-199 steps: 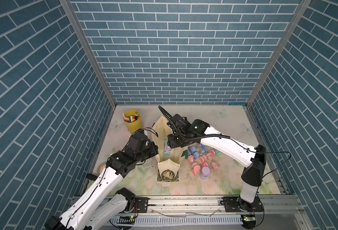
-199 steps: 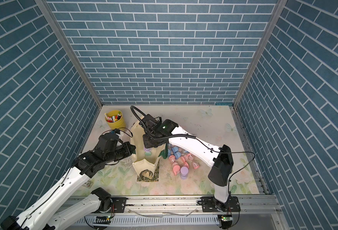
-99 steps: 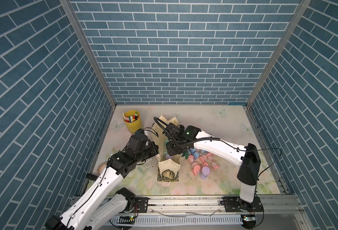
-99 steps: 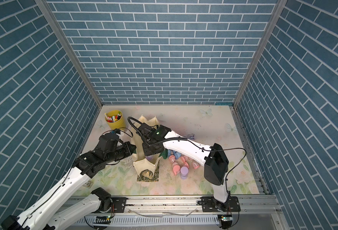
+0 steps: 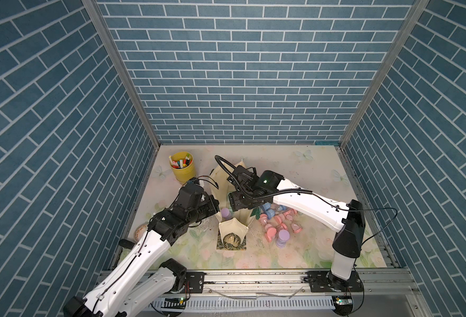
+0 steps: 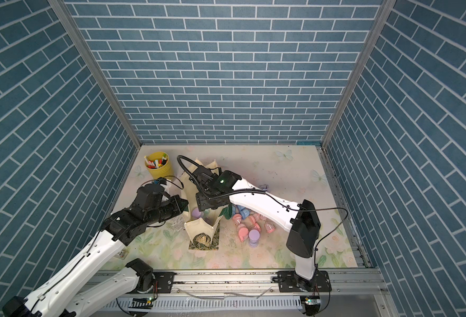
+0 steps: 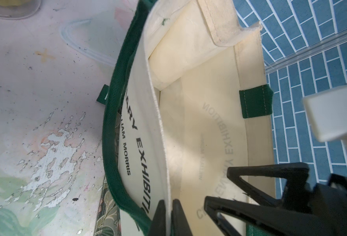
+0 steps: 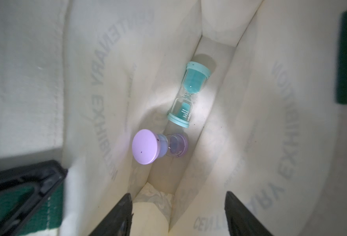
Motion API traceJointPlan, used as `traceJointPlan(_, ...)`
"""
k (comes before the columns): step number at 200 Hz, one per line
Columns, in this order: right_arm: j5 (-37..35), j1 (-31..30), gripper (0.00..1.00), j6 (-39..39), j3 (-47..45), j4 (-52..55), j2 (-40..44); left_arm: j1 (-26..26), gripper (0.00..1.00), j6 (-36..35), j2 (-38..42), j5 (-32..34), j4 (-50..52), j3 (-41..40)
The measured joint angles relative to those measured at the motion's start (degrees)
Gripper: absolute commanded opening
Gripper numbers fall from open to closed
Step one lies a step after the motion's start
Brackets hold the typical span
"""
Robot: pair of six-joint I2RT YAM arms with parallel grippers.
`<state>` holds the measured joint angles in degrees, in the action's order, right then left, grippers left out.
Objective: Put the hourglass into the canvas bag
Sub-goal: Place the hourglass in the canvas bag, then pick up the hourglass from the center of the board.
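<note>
Mid-table, the canvas bag (image 5: 233, 230) stands open, one wall's rim pinched tight in the left gripper (image 7: 169, 216). At its mouth hangs the right gripper (image 8: 177, 195), jaws apart and empty. Down on the bag's floor lie a teal hourglass (image 8: 189, 92) and a purple hourglass (image 8: 158, 148). I'd worry that the right gripper snags the canvas on its way out, tipping the bag and spilling both.

The worktop (image 5: 294, 175) has a pale floral print, worn to white flecks in places. The canvas bag (image 5: 233, 229) stands open near its middle, with a yellow cup (image 5: 182, 171) of markers toward the far left corner. Pink, blue and purple hourglasses (image 5: 277, 222) lie heaped just right of the bag.
</note>
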<state>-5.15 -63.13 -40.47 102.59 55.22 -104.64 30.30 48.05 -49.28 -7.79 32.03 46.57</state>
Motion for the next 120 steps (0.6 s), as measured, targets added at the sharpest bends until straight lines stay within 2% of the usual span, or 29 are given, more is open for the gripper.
traceJointPlan(46,-10.12,0.22,0.69,0.26,0.00,3.89,7.98,0.00,0.00,0.00,0.00,-0.02,-0.04,-0.02)
traceJointPlan(68,-15.26,1.16,0.65,0.28,-0.90,5.57,13.00,0.00,0.00,-0.02,0.00,-0.02,-0.04,-0.02)
traceJointPlan(98,-18.93,6.21,0.62,-0.02,-7.54,7.06,21.03,0.00,0.00,-0.02,0.00,-0.04,-0.07,-0.02)
traceJointPlan(120,-18.60,11.54,0.54,-1.18,-13.77,8.44,24.76,0.00,0.00,-0.02,0.00,-0.07,-0.07,-0.02)
